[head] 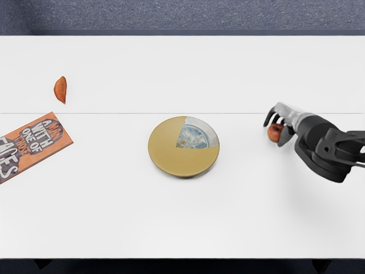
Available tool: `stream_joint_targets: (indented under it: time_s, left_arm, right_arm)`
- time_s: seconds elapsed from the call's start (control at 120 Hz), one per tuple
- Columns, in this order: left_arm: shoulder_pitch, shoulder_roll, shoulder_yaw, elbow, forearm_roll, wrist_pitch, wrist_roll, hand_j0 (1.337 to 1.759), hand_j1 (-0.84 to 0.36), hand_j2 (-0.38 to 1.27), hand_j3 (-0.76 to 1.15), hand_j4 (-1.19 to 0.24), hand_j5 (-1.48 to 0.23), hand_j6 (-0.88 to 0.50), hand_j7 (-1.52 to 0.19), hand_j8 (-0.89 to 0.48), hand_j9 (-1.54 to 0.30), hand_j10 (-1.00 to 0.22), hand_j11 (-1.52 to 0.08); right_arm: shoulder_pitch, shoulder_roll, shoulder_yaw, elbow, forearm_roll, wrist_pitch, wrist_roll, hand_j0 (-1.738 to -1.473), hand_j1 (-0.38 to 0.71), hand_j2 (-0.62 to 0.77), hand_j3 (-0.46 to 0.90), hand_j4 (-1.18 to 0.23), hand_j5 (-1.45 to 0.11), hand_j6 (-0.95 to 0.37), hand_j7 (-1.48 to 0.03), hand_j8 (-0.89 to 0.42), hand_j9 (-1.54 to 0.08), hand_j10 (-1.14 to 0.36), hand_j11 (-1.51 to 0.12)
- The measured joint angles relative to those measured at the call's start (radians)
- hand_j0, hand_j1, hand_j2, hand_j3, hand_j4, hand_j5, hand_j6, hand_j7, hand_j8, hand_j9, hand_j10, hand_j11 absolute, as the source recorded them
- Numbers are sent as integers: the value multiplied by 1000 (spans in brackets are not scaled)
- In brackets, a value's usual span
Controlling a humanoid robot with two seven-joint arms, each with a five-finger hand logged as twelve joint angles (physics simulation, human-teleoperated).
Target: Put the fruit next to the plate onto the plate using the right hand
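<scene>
fruit (274, 132): small, round, red-orange with a paler patch, only partly visible. too small and blurred to tell the kind. it sits right of the plate (171, 153), well apart from it, not on it. the right robot hand (284, 124) covers its upper and right side. whether the fruit rests on the table (182, 222) or is lifted off it, cannot tell.

right robot hand: arm comes in from the right edge, dark forearm, light grey back of hand, dark fingertips. fingers (268, 119) are curled around the fruit, one arching over its top left and others under its lower right, so it is wrapped on the fruit. thumb not clearly made out.

plate: round, mustard yellow, with a grey-blue patterned quarter at the upper right, near the table centre, nothing on it.

further left: book (31, 144) lying flat and tilted, orange cover with big white and black lettering, cut off by the left edge. behind it, apart, a small orange-brown wedge (60, 89), type unclear.

table is white with a thin seam line running across the middle. dark grey floor (182, 14) strip along the top.
</scene>
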Motion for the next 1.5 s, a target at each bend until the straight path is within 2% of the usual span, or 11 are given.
stream_joint_targets:
  time_s: [0.3,0.508,0.792,1.325,1.5]
  left_arm:
    - [1,0,0,0,1,0,0,1658,349,0,0,0,0,0,0,0,0,0,0]
    - [3,0,0,0,1,0,0,1658,349,0,0,0,0,0,0,0,0,0,0]
    - [6,0,0,1,1,0,0,1658,349,0,0,0,0,0,0,0,0,0,0]
    - [6,0,0,2,1,0,0,1658,349,0,0,0,0,0,0,0,0,0,0]
    - [6,0,0,2,1,0,0,1658,349,0,0,0,0,0,0,0,0,0,0]
  right_arm:
    - [91,-41,6,102,38,9,0,-1658,260,196,1,-597,-804,-524,-789,-502,-805,-597,-804]
    - [168,10,7,128,111,9,0,-1658,272,220,1,-600,-828,-508,-803,-485,-826,-602,-826]
    - [240,113,7,119,190,7,1,-1658,324,312,1,-607,-875,-468,-831,-441,-866,-612,-868]
    - [340,339,7,37,316,-2,1,-1658,437,556,1,-620,-945,-425,-870,-393,-902,-641,-904]
    - [360,402,6,19,339,-21,1,-1658,356,365,1,-637,-935,-437,-877,-407,-914,-647,-917]
